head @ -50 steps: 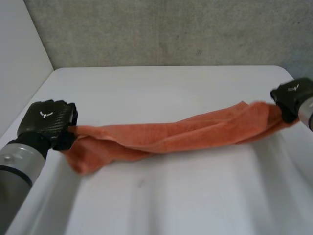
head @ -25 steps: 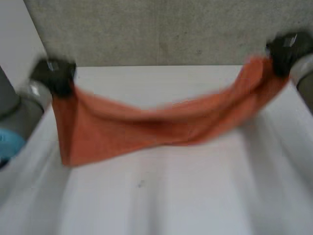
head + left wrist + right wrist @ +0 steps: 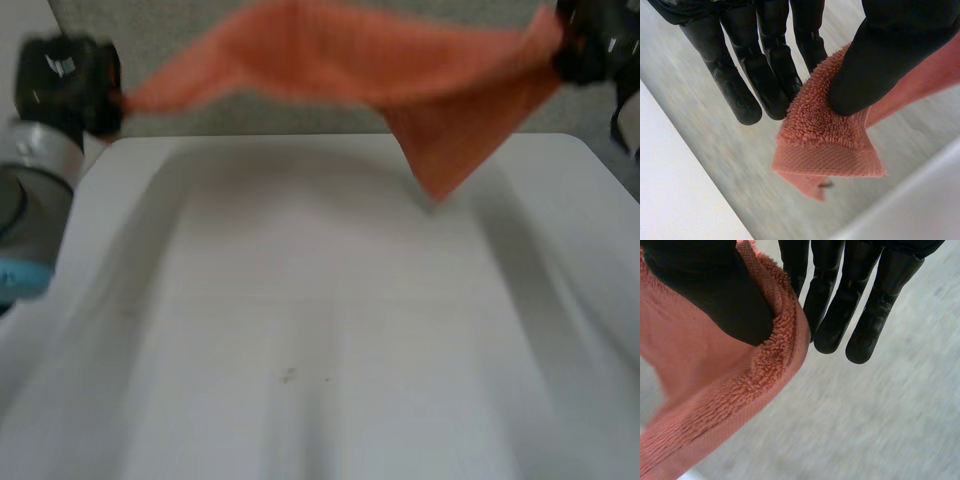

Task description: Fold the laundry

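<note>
- The orange towel [image 3: 400,70] hung in the air above the white bench [image 3: 320,320], stretched between both arms, with one loose corner drooping nearer the right arm.
- The left robot hand [image 3: 70,85] pinched a towel corner between its thumb and straight fingers.
- The right robot hand [image 3: 590,45] pinched the opposite end's edge likewise.

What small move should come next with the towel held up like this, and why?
Probably lower both ends and lay the towel flat on the table. The left hand and right hand each pinch one end, and it hangs stretched in the air between them, one corner drooping.
</note>
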